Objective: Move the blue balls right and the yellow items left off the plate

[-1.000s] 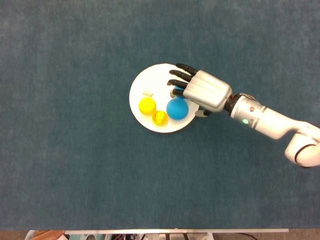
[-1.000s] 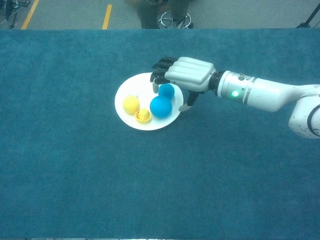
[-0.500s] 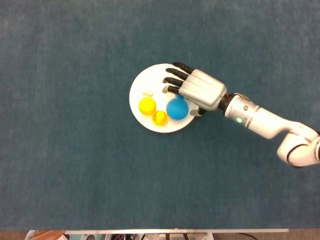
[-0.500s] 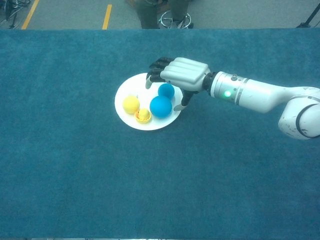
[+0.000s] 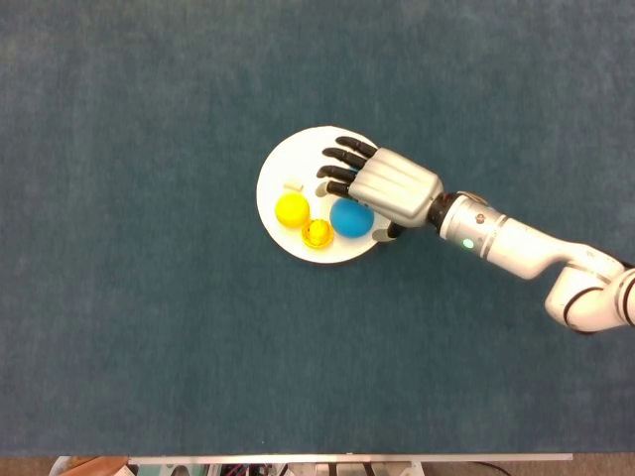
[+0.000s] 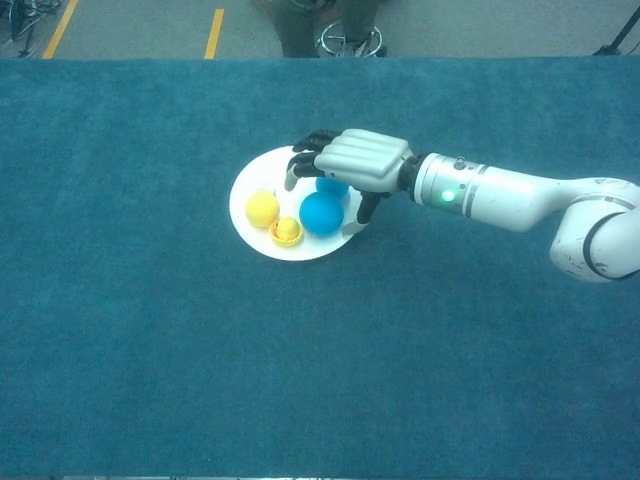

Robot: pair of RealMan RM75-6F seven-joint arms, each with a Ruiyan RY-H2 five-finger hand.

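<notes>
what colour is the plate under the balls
White; the plate shows best in the head view.

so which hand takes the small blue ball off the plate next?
Right. The right hand hangs over the plate, fingers spread above the small blue ball, apparently holding nothing. The big blue ball sits beside it. The left hand is not in view.

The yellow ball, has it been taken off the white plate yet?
No, in the head view the yellow ball sits on the white plate, beside the small yellow item and the large blue ball.
</notes>
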